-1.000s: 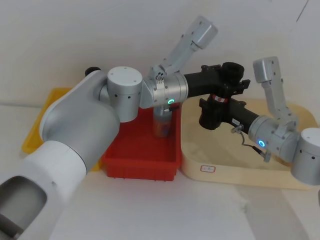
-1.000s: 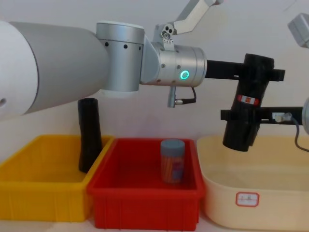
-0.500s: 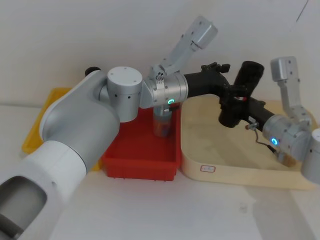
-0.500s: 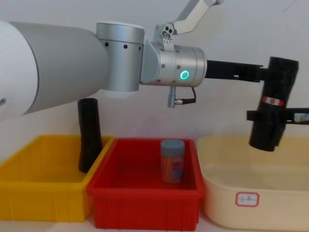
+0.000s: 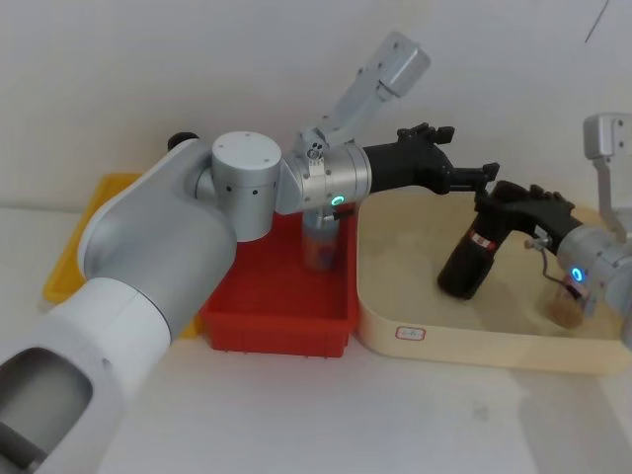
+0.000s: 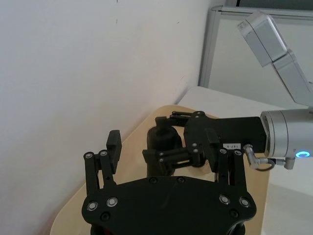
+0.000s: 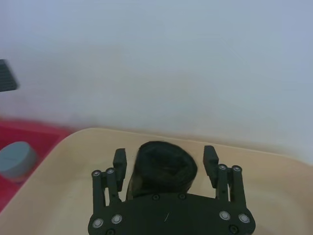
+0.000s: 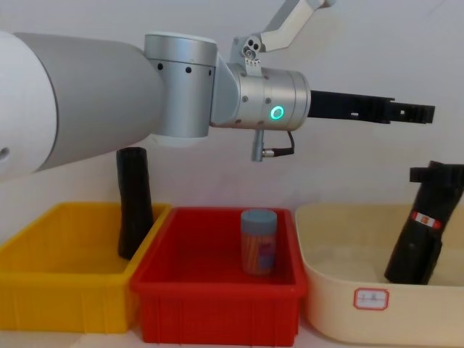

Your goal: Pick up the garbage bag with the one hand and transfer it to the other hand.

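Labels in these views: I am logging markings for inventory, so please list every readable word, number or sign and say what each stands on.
None can be read with certainty.
Red-and-white band on the garbage bag, held by the right pincer: too small to read.
White sticker on the beige tray: red-framed, print blurred.
White tag on the right pincer's body, seen from the left wrist: characters too small to read.
Printed wrap on the jar: illegible.

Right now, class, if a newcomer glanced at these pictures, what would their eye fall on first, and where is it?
First, the left gripper: its big silver arm reaches across from the left, fingers open above the cream tray. Next, the garbage bag, tilted, its lower end in that tray, its top between the fingers of the right gripper. Then the red bin holding a small jar.
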Robot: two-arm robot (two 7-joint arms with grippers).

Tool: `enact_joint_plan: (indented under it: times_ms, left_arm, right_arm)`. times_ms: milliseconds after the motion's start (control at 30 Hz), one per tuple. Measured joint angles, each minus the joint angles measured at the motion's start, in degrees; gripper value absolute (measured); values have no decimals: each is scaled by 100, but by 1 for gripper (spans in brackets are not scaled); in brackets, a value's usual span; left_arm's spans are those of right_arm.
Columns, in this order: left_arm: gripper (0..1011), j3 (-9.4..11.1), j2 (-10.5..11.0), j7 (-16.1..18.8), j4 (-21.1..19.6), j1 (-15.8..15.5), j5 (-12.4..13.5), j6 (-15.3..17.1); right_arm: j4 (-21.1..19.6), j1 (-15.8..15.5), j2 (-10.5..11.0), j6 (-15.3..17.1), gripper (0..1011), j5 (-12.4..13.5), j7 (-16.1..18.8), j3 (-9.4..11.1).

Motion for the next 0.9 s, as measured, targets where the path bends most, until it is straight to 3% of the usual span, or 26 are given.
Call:
enact_joint_plan:
  times_ms: [100,900]
  left_arm:
    - [1001,0,0,0,0,0,0,0]
    - [1001,0,0,0,0,0,0,0]
  right_arm:
    - [26,6,1,2,1001,-3,-39,35]
    - [146,34,10,8,999,-18,-205,183]
